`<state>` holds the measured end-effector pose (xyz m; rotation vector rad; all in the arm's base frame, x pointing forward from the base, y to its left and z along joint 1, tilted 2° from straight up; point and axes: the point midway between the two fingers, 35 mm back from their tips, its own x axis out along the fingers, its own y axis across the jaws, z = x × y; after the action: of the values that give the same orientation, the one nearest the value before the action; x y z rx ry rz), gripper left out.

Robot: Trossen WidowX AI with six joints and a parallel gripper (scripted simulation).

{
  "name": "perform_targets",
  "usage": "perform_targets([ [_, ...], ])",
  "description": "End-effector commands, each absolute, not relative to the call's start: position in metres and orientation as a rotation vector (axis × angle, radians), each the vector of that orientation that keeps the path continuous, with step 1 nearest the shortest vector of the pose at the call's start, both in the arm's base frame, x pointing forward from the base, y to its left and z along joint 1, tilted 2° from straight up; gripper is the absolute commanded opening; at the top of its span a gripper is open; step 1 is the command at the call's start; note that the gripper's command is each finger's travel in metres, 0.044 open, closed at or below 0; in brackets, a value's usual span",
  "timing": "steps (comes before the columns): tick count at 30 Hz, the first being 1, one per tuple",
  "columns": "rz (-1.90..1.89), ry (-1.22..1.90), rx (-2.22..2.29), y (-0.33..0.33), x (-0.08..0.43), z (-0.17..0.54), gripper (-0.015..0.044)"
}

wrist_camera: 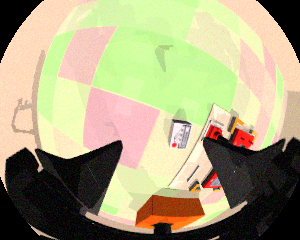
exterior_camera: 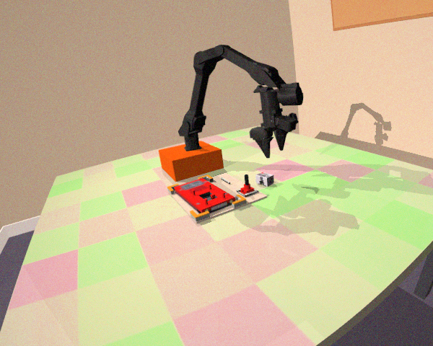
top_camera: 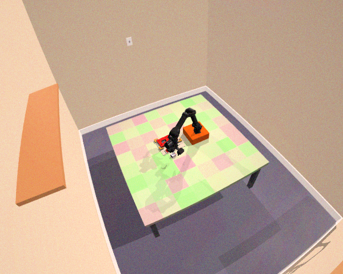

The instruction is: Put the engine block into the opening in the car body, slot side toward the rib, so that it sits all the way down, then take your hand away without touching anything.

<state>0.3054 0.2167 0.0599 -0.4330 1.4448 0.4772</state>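
The engine block (top_camera: 173, 154) (exterior_camera: 265, 179) (wrist_camera: 180, 135), a small white and grey block with dark marks, rests on the table just beside the beige board. In the wrist view a red spot shows on its near end. The car body (top_camera: 159, 140) (exterior_camera: 188, 194) (wrist_camera: 244, 139) is a flat red plate between orange corner pieces on the board, with a dark opening near its middle and small posts around it. The slot side and the rib are too small to tell. My gripper (exterior_camera: 274, 153) (wrist_camera: 163, 142) is open and empty, well above the table near the engine block.
A red piece with a black upright knob (exterior_camera: 246, 186) stands on the beige board (exterior_camera: 259, 196) between the car body and the engine block. A thin pale pin (exterior_camera: 225, 181) lies on the board. The orange base block (top_camera: 195, 137) (exterior_camera: 198, 163) (wrist_camera: 165, 210) carries the arm behind the board.
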Motion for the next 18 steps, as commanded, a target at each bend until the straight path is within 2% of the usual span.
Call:
perform_targets([
  [1,0.373,1.512,-0.319,0.176,0.311,0.061,0.044],
  [7,0.357,1.521,-0.301,0.171,0.311,0.061,0.044],
  [11,0.357,1.521,-0.301,0.172,0.312,0.029,0.044],
  [18,0.357,1.521,-0.301,0.173,0.312,0.019,0.044],
])
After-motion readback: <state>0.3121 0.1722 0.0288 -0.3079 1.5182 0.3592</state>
